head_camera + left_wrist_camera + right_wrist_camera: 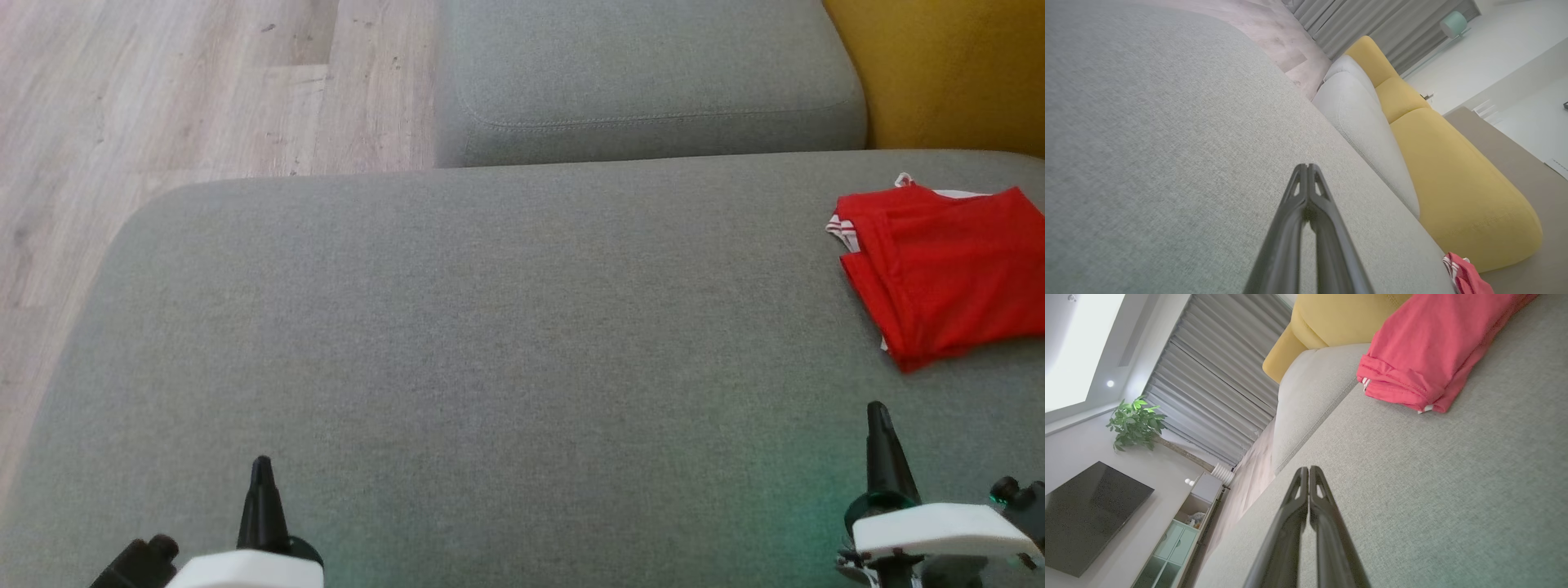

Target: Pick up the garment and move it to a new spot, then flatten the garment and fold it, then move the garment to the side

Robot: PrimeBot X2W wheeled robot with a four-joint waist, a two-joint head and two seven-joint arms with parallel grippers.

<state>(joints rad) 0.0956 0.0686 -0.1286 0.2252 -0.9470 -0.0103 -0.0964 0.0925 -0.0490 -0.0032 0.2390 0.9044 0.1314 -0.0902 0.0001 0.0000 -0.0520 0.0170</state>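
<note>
**Head view.** The folded red garment (947,273) with white trim is lying flat at the right edge of the broad grey woven-fabric sofa cushion (490,343), well apart from the left arm. The left end effector (261,472) is showing at the lower left, its two dark fingers pressing together into a single point and holding nothing. The right end effector (878,418) is showing at the lower right, likewise closed and empty, near the garment's front edge but not touching it. Beyond the broad cushion a smaller grey cushion (645,73) is sitting, with a mustard-yellow upholstered cushion (947,65) to its right and a pale wood-plank floor (163,106) to its left.

**Left wrist view.** The left end effector's fingers are meeting at their tips over bare grey fabric. The garment is peeking in at the lower right corner, just below the mustard-yellow upholstered cushion. A grey pleated curtain (1372,28) and a mint-green lamp shade (1455,24) are standing in the background.

**Right wrist view.** The right end effector's fingers are closing tip to tip with nothing between them. The garment is lying ahead at the upper right, its stacked layers and hem facing the camera. Behind are showing the curtain, a leafy green potted plant (1135,420), a black flat television (1090,514) and a pale cabinet (1184,535).
</note>
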